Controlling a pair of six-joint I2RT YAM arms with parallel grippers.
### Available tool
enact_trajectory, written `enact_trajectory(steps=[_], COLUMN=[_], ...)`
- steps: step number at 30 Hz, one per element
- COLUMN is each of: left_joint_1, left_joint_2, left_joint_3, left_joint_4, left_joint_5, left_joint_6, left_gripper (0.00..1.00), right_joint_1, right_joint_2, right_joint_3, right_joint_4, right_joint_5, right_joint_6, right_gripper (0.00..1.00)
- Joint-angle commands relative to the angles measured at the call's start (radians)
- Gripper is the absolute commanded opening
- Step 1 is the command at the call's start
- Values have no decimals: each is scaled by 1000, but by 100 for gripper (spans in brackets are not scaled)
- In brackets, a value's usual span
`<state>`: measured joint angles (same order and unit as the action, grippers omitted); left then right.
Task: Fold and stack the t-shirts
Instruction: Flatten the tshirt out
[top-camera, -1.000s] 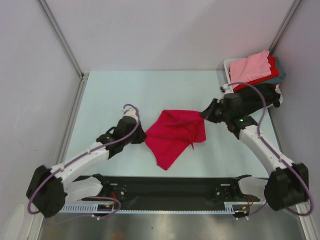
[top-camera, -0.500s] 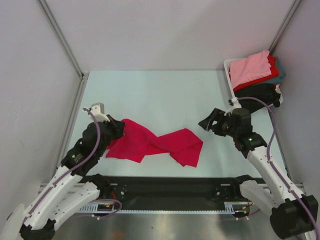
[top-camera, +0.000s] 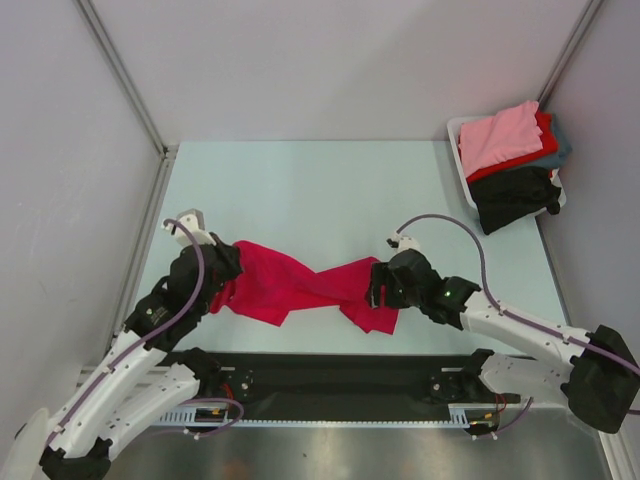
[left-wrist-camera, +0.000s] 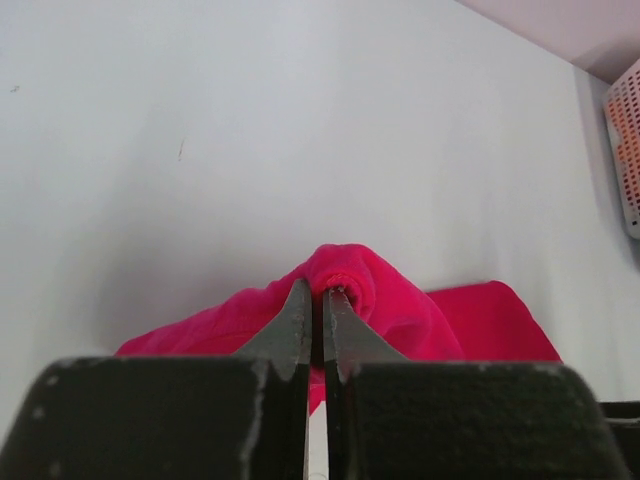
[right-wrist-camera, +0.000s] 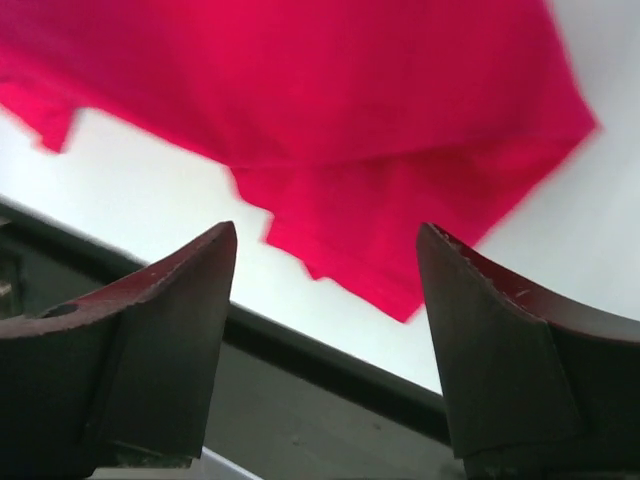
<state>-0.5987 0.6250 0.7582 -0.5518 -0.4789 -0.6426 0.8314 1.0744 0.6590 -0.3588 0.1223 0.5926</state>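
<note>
The crimson-magenta t-shirt (top-camera: 300, 285) lies stretched out in a crumpled band across the near middle of the table. My left gripper (top-camera: 222, 270) is shut on a bunched fold at its left end; in the left wrist view the cloth (left-wrist-camera: 400, 310) bulges just past the pinched fingertips (left-wrist-camera: 322, 290). My right gripper (top-camera: 372, 285) is open, low over the shirt's right end. In the right wrist view the red cloth (right-wrist-camera: 350, 100) lies ahead of the spread jaws (right-wrist-camera: 325, 230), with nothing between them. Other t-shirts are piled at the far right: pink (top-camera: 500, 135), red (top-camera: 541, 128), grey-teal (top-camera: 562, 140), black (top-camera: 512, 195).
The pile sits in a white basket (top-camera: 458, 130) in the far right corner, its mesh side showing in the left wrist view (left-wrist-camera: 625, 150). A black rail (top-camera: 340, 375) runs along the near table edge, just below the shirt. Grey walls close in both sides.
My left gripper dragged the shirt left, stretching it out. My right gripper let go of the cloth, opened, and swung in over the shirt's right end.
</note>
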Motion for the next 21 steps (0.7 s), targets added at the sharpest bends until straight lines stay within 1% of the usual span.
enact_trajectory(steps=[1,2,4,5,6,7,9,11,13,16,18,21], left_joint_1=[11,13,13,13,11,13,14,14,17,20,22,20], left_joint_2=[-28,-36,-68,-77,-87,-102,-117,-136,-145,-140,-130,-111], left_joint_3=[-3,-10,-29,-36,-40,-45,-45,-43,-42,-40,-39,-37], left_joint_4=[-14,-13,-13,-11,-13,-14,-26,-28,-31,-31,-30,-25], left_joint_5=[-87,-102,-119,-127,-147,-159,-203,-225,-243,-248,-251,-251], left_joint_6=[-77,-86,-121,-127,-143,-150,-172,-180,-192,-204,-212,-215], left_gripper=[0,0,0,0,0,0,0,0,0,0,0,0], right_joint_1=[3,5,5,3,5,2,2,2,-2,-2,-3,-3], right_joint_2=[-10,-19,-62,-83,-103,-149,-191,-241,-255,-228,-176,-107], right_joint_3=[-38,-51,-97,-119,-140,-166,-225,-257,-263,-269,-268,-269], right_joint_4=[-68,-71,-62,-52,-39,-5,12,27,29,34,41,108], right_joint_5=[186,194,208,208,195,191,188,186,177,146,123,59], right_joint_6=[116,160,216,243,287,303,344,351,351,339,331,290], right_gripper=[74,70,60,59,58,58,57,57,58,59,60,59])
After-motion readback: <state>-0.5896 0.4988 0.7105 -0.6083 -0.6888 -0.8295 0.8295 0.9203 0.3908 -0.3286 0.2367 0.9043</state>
